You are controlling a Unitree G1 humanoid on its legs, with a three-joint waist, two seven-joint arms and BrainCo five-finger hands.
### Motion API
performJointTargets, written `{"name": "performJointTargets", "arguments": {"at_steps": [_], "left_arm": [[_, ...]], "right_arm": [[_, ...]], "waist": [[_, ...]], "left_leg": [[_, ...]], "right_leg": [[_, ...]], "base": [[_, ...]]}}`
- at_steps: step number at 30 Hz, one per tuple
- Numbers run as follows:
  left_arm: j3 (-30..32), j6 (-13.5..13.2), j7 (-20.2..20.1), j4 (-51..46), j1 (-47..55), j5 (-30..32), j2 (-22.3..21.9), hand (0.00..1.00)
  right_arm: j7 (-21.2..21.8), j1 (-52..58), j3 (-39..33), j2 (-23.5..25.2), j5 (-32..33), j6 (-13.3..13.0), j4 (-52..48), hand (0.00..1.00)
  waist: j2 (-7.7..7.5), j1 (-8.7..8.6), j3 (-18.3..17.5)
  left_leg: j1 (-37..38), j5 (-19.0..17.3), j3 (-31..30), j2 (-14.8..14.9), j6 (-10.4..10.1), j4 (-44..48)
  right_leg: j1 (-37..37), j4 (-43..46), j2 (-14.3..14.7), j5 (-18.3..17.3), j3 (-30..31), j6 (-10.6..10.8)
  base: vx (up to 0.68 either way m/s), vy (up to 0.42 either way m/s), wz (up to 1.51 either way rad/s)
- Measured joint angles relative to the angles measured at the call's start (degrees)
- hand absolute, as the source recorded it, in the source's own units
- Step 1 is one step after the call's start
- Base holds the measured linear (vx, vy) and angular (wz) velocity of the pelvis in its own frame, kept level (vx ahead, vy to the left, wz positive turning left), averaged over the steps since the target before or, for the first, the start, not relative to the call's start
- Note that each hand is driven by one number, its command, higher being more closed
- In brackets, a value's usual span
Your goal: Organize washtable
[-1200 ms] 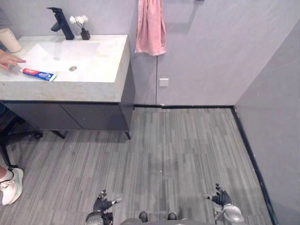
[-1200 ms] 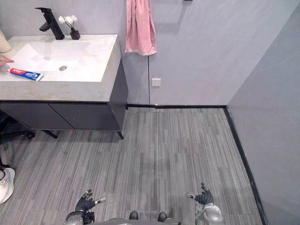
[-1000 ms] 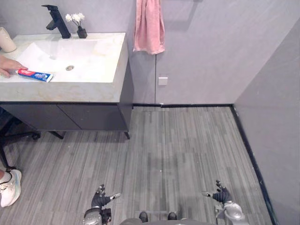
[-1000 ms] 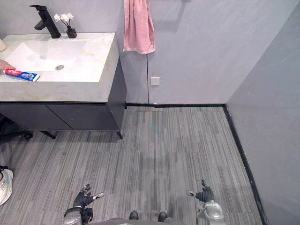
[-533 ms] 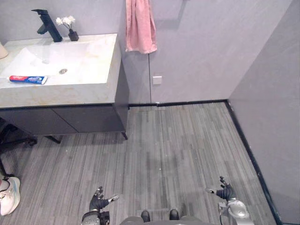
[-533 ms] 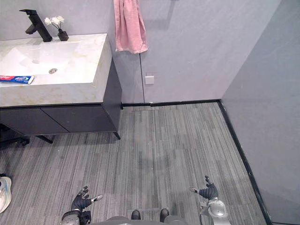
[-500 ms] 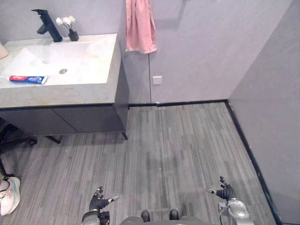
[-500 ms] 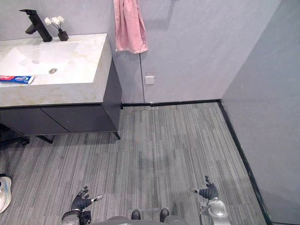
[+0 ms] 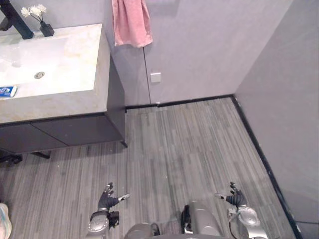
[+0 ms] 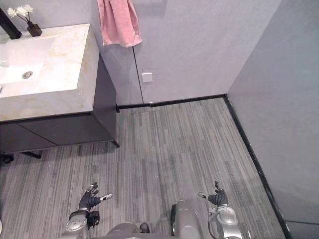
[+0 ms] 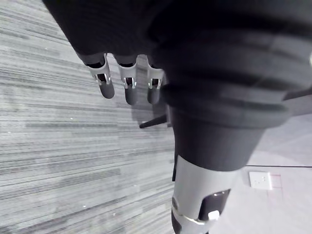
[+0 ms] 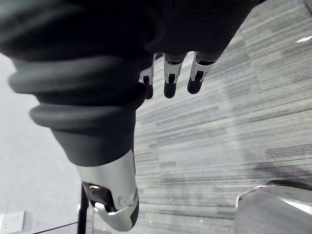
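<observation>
Presently, the left hand (image 9: 105, 201) is hanging low at the bottom left of the frame, above the grey plank floor (image 9: 189, 144), its fingers (image 11: 127, 90) spreading straight and loose. The right hand (image 9: 234, 199) is hanging at the bottom right, its fingers (image 12: 169, 83) likewise spreading, relaxed. Both are sitting well apart from the worktop (image 9: 94, 55), which is occupying the upper left of the frame. The toothpaste tube (image 9: 6, 91) is lying flat on the worktop's front ledge at the left edge, just beside the basin (image 9: 30, 59). A black tap (image 9: 17, 25) and a small vase of white flowers (image 9: 46, 31) are standing along the back edge. A pink towel (image 9: 130, 22) is hanging on the wall at the top, right of the worktop, above a white wall socket (image 9: 155, 77).
</observation>
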Motion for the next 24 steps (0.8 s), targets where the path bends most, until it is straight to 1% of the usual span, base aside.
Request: {"name": "performJointTargets", "arguments": {"at_steps": [1, 2, 3, 4, 5, 6, 7, 8, 9, 10, 11, 12, 13, 14, 15, 16, 17, 18, 19, 20, 21, 22, 23, 24], "left_arm": [[0.0, 0.0, 0.1, 0.2, -0.4, 0.0, -0.6, 0.00], [0.1, -0.1, 0.3, 0.0, -0.4, 0.0, -0.7, 0.00], [0.1, -0.1, 0.5, 0.0, -0.5, 0.0, -0.7, 0.00], [0.1, 0.0, 0.7, 0.0, -0.5, -0.1, -0.9, 0.00], [0.2, 0.0, 0.7, 0.0, -0.3, -0.1, -1.3, 0.00], [0.3, 0.0, 0.6, -0.2, 0.6, -0.1, -1.7, 0.00], [0.3, 0.0, 0.6, -0.4, 1.0, -0.1, -1.9, 0.00], [0.3, 0.0, 0.6, -0.5, 1.6, -0.2, -2.2, 0.00], [0.3, 0.0, 0.6, -0.5, 1.7, -0.2, -2.4, 0.00], [0.3, 0.0, 0.6, -0.8, 2.0, -0.2, -2.9, 0.00], [0.2, 0.0, 0.6, -1.6, 2.3, -0.2, -3.2, 0.00], [0.2, 0.0, 0.6, -1.7, 2.2, -0.2, -3.2, 0.00], [0.5, 0.0, 0.6, -1.7, 2.1, -0.8, -3.2, 0.00], [0.6, 0.0, 0.6, -1.7, 2.5, -1.2, -3.3, 0.00], [0.6, 0.0, 0.6, -1.7, 2.6, -1.3, -3.4, 0.00], [0.6, 0.0, 0.6, -1.7, 2.6, -1.3, -3.5, 0.00], [0.8, 0.0, 0.7, -1.3, 3.2, -1.3, -3.2, 0.00], [0.9, 0.0, 0.7, -1.3, 3.0, -1.3, -2.9, 0.00], [1.0, 0.0, 0.7, -1.2, 2.6, -1.2, -3.4, 0.00], [0.6, 0.0, 0.7, -1.1, 2.4, -1.2, -3.7, 0.00], [0.5, 0.0, 0.7, -0.8, 2.4, -1.2, -3.7, 0.00], [0.5, 0.1, 0.7, 0.3, 2.4, -1.2, -3.5, 0.00], [0.5, 0.1, 0.7, 0.8, 2.4, -1.2, -3.4, 0.00], [0.5, 0.2, 0.8, 0.9, 2.5, -1.2, -3.4, 0.00]], "right_arm": [[-0.4, 0.6, 0.1, -0.6, 0.4, 0.0, -0.1, 0.00], [-0.4, 0.1, 0.1, -0.6, 1.0, 0.0, -0.9, 0.00], [-0.4, -0.2, 0.2, -0.5, 1.0, 0.0, -1.5, 0.00], [-0.4, -0.5, 0.5, -0.5, 1.0, -0.1, -2.4, 0.00], [-0.4, -0.4, 1.4, -0.6, 1.0, -0.2, -2.5, 0.00], [-0.4, -0.2, 2.7, -0.3, 1.1, -0.2, -2.5, 0.00], [-0.5, -0.2, 3.3, 0.1, 1.1, -0.2, -2.5, 0.00], [-0.6, -0.3, 4.0, 0.6, 1.5, -0.4, -2.6, 0.00], [-0.6, -0.3, 4.0, 0.8, 1.5, -0.6, -2.8, 0.00], [-0.7, -0.3, 3.9, 0.9, 1.6, -1.0, -3.4, 0.00], [-0.7, -0.5, 3.8, 0.9, 1.6, -1.2, -3.7, 0.00], [-0.6, -0.9, 3.5, 0.9, 1.6, -1.2, -3.7, 0.00], [-0.6, -1.5, 3.2, 1.1, 1.6, -1.2, -3.4, 0.00], [-0.6, -2.1, 3.0, 1.2, 1.6, -1.2, -3.0, 0.00], [-0.7, -2.1, 2.8, 1.2, 1.5, -1.2, -2.7, 0.00], [-0.7, -2.0, 2.0, 1.1, 1.5, -1.2, -2.0, 0.00], [-0.9, -2.1, 1.9, 1.4, 1.5, -1.0, -1.0, 0.00], [-0.9, -2.1, 1.9, 1.8, 1.5, -0.9, -0.9, 0.00], [-0.9, -1.6, 1.7, 2.1, 1.4, -0.8, -0.9, 0.00], [-0.9, -1.4, 1.7, 2.2, 1.2, -0.8, -0.9, 0.00], [-0.9, -1.1, 1.7, 2.4, 0.9, -0.8, -0.8, 0.00], [-0.8, -0.5, 1.7, 3.1, 0.8, -0.7, -0.7, 0.00], [-0.8, -0.1, 1.7, 3.3, 0.7, -0.7, -0.7, 0.00], [-0.7, 0.3, 1.9, 3.6, 0.6, -0.7, -0.6, 0.00]], "waist": [[0.71, -0.21, 0.1], [1.67, -0.32, -0.1], [1.77, -0.68, -0.1], [2.34, -0.75, 0.2], [2.57, -0.63, 0.5], [2.44, 0.32, 0.8], [2.20, 0.81, 1.1], [1.37, 1.68, 1.6], [1.07, 2.26, 1.8], [0.76, 3.13, 1.8], [0.84, 3.90, 1.8], [0.79, 4.18, 1.9], [0.62, 4.58, 2.1], [0.51, 4.97, 2.4], [0.60, 5.28, 2.4], [1.39, 5.69, 2.2], [1.30, 6.12, 2.0], [0.29, 6.20, 1.8], [-0.48, 5.86, 1.5], [-0.59, 5.83, 1.4], [-0.83, 5.79, 1.3], [-1.43, 5.62, 1.4], [-1.49, 5.41, 1.3], [-1.41, 5.46, 1.4]], "left_leg": [[1.4, -1.1, -1.1, 1.3, -1.8, -0.1], [0.6, -0.5, -2.0, 2.8, -3.0, 2.2], [-0.4, -0.1, -2.4, 3.2, -3.6, 4.9], [-4.3, 1.5, -3.7, 4.5, -4.5, 14.3], [-8.1, 5.3, -4.5, 5.6, -3.7, 24.2], [-12.8, 8.2, -5.2, 7.7, -3.1, 37.9], [-14.7, 7.9, -4.7, 8.5, -2.6, 43.2], [-18.5, 7.1, -3.7, 9.0, -1.3, 50.4], [-20.2, 6.8, -3.1, 8.8, -0.9, 51.5], [-24.3, 6.5, -1.8, 7.9, -0.4, 50.7], [-28.2, 6.1, -1.7, 6.1, 0.4, 46.4], [-29.8, 5.9, -2.0, 4.9, 0.3, 42.8], [-31.6, 5.7, -2.9, 2.5, -0.4, 33.3], [-32.0, 6.9, -3.8, -0.2, -1.6, 22.4], [-31.9, 8.4, -3.9, -0.9, -2.3, 16.8], [-31.5, 12.4, -4.0, -1.6, -1.9, 7.9], [-31.2, 20.2, -4.0, -2.1, 1.3, 8.1], [-31.4, 19.8, -3.7, -3.1, 2.1, 9.4], [-31.6, 17.6, -3.3, -4.5, 3.3, 11.0], [-30.9, 15.8, -2.9, -5.1, 4.0, 12.7], [-29.9, 14.5, -2.5, -5.5, 4.6, 13.1], [-26.8, 12.2, -2.4, -6.8, 5.7, 13.0], [-25.2, 11.2, -2.6, -7.3, 6.1, 13.0], [-21.7, 9.3, -2.7, -7.7, 6.6, 12.9]], "right_leg": [[0.0, 2.5, 0.0, 3.6, -0.9, -3.3], [-0.1, 4.6, 0.7, 0.4, -1.9, -4.4], [0.1, 5.0, 0.9, -0.7, -2.5, -5.0], [2.2, 4.3, 1.9, -2.5, -3.6, -5.9], [5.6, 2.3, 3.3, -3.1, -4.0, -6.7], [11.2, -1.4, 5.0, -3.4, -3.9, -7.3], [14.0, -3.1, 5.6, -3.6, -3.7, -7.7], [19.4, -6.4, 6.2, -3.8, -3.0, -8.0], [21.4, -7.8, 6.2, -3.8, -2.5, -8.0], [25.0, -11.1, 6.1, -3.8, -1.7, -8.0], [27.4, -13.8, 5.9, -3.8, -1.0, -8.0], [28.4, -14.9, 5.7, -3.8, -0.7, -8.0], [30.5, -16.7, 5.1, -4.0, 0.0, -7.7], [32.7, -18.2, 4.3, -4.6, 0.6, -6.7], [33.8, -18.9, 4.0, -5.2, 0.9, -6.1], [35.8, -19.7, 4.1, -6.7, 1.9, -4.9], [37.2, -19.3, 3.7, -8.8, 2.8, -3.7], [37.6, -18.6, 2.7, -9.6, 3.1, -3.0], [36.4, -15.1, 1.0, -9.9, 3.4, -2.8], [34.0, -8.0, 0.0, -10.0, 4.1, -2.6], [32.6, -2.8, -0.5, -9.9, 4.4, -1.9], [29.1, 8.6, -1.7, -7.7, 5.2, 2.7], [27.2, 14.8, -2.4, -6.8, 5.6, 5.1], [23.4, 24.9, -3.4, -7.3, 6.1, 4.6]], "base": [[0.62, -0.253, 0.56], [0.63, -0.283, 0.35], [0.62, -0.303, 0.28], [0.53, -0.267, 0.18], [0.54, -0.272, 0.07], [0.44, -0.205, -0.09], [0.54, -0.217, -0.21], [0.40, -0.137, -0.19], [0.55, -0.140, -0.25], [0.50, -0.076, -0.24], [0.49, -0.039, -0.23], [0.40, 0.035, -0.25], [0.42, 0.068, -0.29], [0.44, 0.086, -0.32], [0.47, 0.127, -0.38], [0.49, 0.181, -0.47], [0.49, 0.193, -0.36], [0.50, 0.188, -0.13], [0.51, 0.176, 0.05], [0.62, 0.217, 0.02], [0.61, 0.225, 0.01], [0.40, 0.151, 0.08], [0.49, 0.137, 0.11], [0.38, 0.084, 0.09]]}}
